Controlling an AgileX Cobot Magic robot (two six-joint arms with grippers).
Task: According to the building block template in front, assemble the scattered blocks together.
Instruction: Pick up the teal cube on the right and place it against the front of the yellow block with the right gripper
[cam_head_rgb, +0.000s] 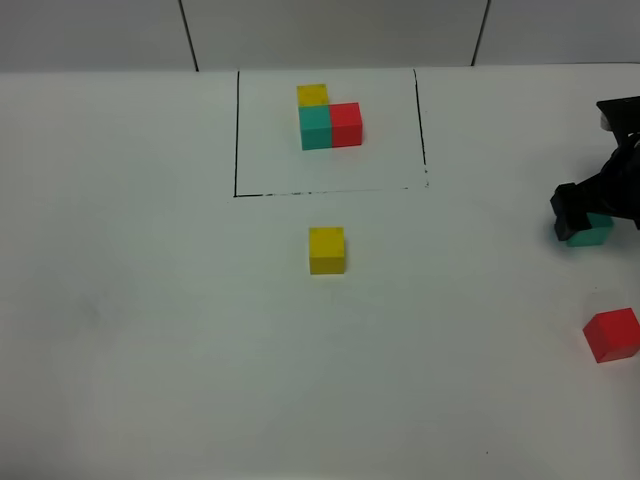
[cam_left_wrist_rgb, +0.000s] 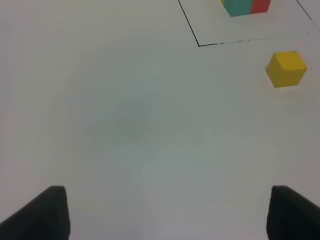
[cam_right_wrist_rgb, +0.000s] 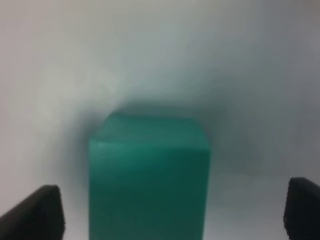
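White worktop (cam_head_rgb: 120, 300) under them, the right jaws stand spread astride the teal-green cube (cam_right_wrist_rgb: 150, 175) at the frame's right edge, so closing and lifting it toward the yellow cube (cam_head_rgb: 327, 249) mid-frame looks next; left jaws spread idle; red cube (cam_head_rgb: 611, 334) lower right, framed template (cam_head_rgb: 328, 118) top centre; no writing shows.

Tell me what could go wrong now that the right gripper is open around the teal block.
The teal block sits off-centre between the open fingers of the right gripper, so closing may shove or twist it rather than grip it squarely. The red block lies close by, and the arm might knock it when lifting away. Setting the teal one down could also nudge the lone yellow block.
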